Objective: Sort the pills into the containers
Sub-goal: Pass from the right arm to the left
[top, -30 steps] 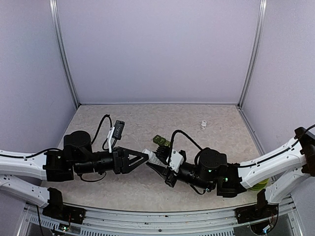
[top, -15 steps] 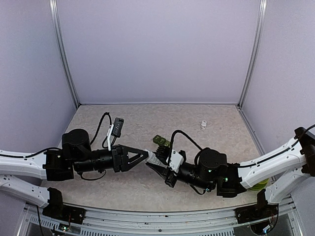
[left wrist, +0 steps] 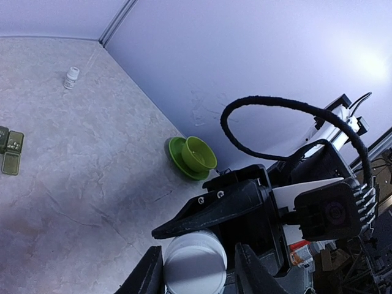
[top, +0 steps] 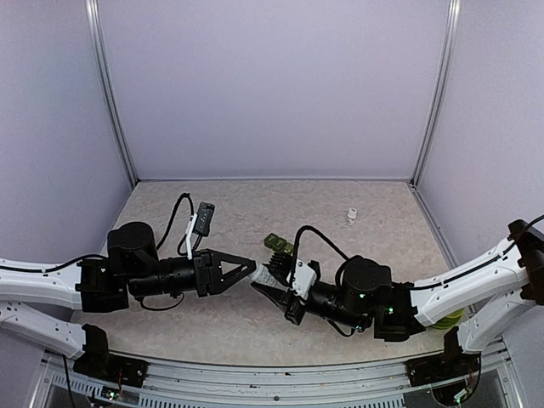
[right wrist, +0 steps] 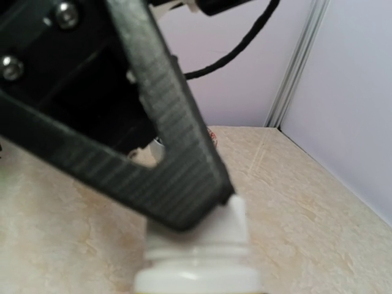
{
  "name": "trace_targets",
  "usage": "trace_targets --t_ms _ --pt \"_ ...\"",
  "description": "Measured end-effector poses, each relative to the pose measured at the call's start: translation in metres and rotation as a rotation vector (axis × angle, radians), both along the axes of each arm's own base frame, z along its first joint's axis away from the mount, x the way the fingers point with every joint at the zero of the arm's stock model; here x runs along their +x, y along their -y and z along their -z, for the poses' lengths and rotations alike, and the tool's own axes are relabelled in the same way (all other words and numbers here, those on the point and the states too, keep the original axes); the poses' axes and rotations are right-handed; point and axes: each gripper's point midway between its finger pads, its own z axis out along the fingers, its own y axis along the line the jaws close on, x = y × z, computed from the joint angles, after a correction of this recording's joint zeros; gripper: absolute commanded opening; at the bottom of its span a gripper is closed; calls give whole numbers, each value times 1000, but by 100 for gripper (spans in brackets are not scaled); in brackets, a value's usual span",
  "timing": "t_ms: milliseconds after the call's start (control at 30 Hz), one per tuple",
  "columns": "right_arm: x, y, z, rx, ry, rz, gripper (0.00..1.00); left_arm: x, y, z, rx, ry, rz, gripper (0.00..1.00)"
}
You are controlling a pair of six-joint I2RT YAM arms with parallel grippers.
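Observation:
My right gripper (top: 269, 286) is shut on a white pill bottle (top: 262, 276) and holds it above the middle of the table. The bottle's cap points at the left arm. My left gripper (top: 248, 272) is open, with one finger on each side of the white cap (left wrist: 193, 262). The left finger is close against the cap and the right finger stands a little off it. In the right wrist view the bottle's neck and cap (right wrist: 197, 254) sit under a left-arm finger (right wrist: 153, 153). A green pill organizer (top: 279, 244) lies open on the table behind the grippers.
A small white bottle (top: 351, 215) stands at the back right of the table. A green bowl on a green saucer (left wrist: 195, 157) sits at the right, mostly hidden under the right arm in the top view. Walls enclose three sides.
My left gripper's fingers have closed in a little around the bottle's cap. The right gripper has kept the bottle nearly still.

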Motion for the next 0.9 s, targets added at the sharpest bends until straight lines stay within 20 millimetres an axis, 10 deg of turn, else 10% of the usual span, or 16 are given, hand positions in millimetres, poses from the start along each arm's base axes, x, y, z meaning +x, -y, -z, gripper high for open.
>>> trace_targets --t_ms 900 --pt "-3 -2 -7 71 -78 -23 8 -2 1 -5 -44 38 29 14"
